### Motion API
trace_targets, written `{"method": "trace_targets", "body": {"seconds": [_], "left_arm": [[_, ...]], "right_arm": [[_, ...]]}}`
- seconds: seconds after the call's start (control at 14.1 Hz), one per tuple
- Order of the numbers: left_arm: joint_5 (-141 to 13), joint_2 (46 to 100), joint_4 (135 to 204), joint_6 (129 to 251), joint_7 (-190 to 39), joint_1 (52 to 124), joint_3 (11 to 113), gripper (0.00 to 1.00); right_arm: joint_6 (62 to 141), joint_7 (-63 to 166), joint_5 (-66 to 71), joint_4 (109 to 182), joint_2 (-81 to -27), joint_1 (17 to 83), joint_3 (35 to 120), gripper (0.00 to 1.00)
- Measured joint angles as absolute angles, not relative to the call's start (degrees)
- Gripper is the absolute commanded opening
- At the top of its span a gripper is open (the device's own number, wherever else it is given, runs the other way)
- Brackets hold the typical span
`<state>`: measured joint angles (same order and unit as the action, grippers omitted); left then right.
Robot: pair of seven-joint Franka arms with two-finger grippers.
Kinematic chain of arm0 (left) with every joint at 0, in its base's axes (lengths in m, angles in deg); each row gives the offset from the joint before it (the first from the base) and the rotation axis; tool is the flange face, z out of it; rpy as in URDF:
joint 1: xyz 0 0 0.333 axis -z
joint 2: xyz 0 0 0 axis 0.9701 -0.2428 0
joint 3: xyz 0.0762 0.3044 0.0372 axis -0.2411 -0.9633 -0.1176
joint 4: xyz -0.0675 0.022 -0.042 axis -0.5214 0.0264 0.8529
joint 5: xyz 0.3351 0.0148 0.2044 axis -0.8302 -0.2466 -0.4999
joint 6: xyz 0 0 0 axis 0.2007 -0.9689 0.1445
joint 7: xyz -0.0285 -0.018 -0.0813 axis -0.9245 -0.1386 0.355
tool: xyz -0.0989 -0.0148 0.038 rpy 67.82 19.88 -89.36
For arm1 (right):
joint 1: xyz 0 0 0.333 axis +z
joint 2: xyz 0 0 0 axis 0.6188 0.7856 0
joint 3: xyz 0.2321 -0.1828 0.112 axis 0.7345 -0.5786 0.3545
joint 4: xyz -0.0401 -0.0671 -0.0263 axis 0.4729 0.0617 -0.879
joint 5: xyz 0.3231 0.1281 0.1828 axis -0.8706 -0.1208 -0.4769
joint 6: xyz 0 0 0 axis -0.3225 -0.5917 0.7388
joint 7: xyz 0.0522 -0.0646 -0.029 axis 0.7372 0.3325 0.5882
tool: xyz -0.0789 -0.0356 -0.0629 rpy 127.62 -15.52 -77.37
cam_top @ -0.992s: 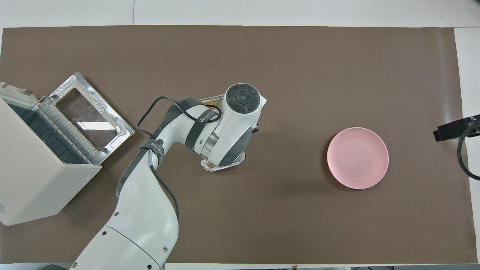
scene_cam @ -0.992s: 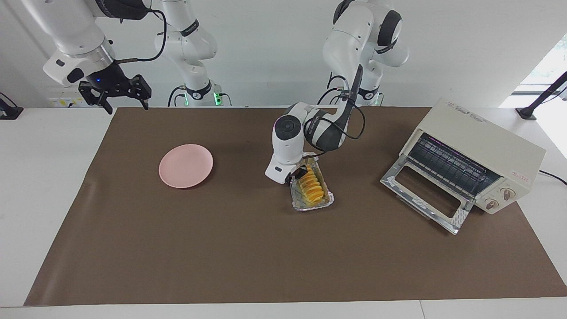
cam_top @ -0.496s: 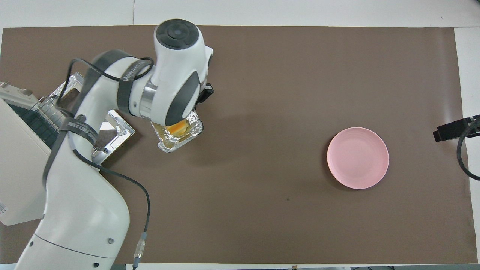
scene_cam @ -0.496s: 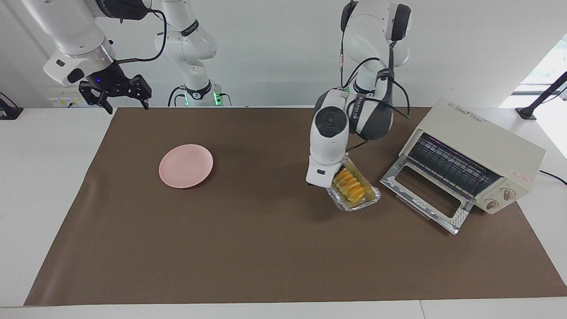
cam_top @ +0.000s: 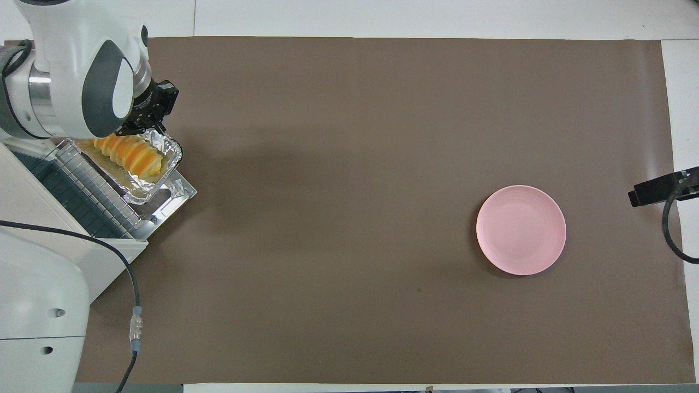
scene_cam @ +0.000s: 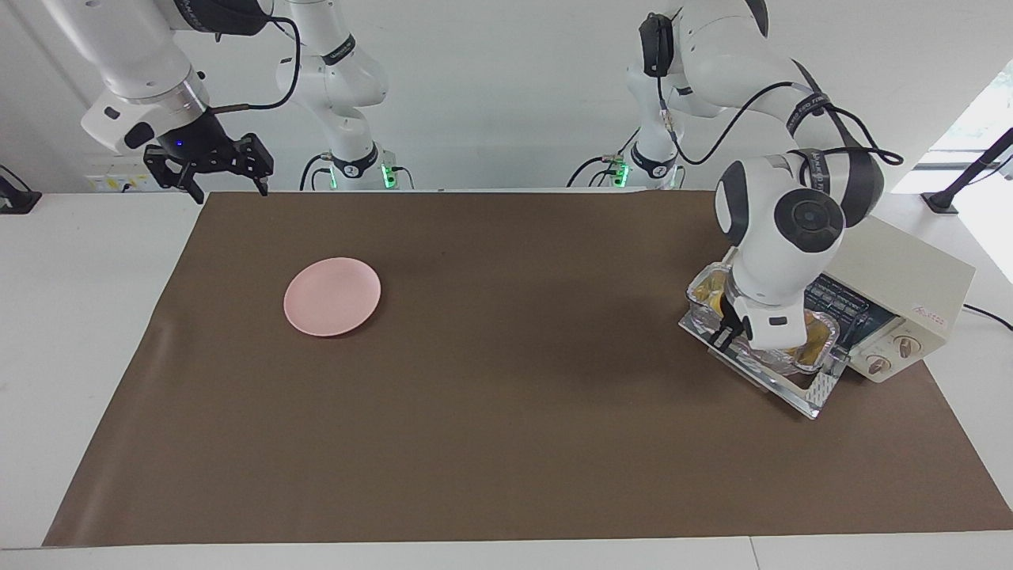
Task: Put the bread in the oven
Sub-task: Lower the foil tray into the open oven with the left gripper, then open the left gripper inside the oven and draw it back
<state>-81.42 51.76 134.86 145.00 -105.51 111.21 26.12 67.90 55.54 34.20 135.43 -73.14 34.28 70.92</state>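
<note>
Over the oven's [scene_cam: 886,277] lowered door, the left gripper [scene_cam: 732,331] grips the foil tray [cam_top: 164,164] carrying the bread [cam_top: 130,155]. Right gripper [scene_cam: 214,168] waits, fingers spread, above the table's edge.

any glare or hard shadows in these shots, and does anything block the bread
Facing view: the left end effector and its wrist cover most of the bread in the foil tray over the oven door; daylight blows out the window corner. Overhead view: the bread shows clearly, the foil glints, and the pink plate casts a soft shadow.
</note>
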Motion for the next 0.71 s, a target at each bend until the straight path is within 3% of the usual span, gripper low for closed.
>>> {"method": "trace_targets", "body": {"seconds": [0.71], "left_arm": [[-83.2, 56.5, 149.1, 150.1, -101.3, 109.4, 23.3, 0.00]], "right_arm": [[67.9, 55.5, 34.2, 135.4, -73.1, 34.3, 70.9, 1.00]]}}
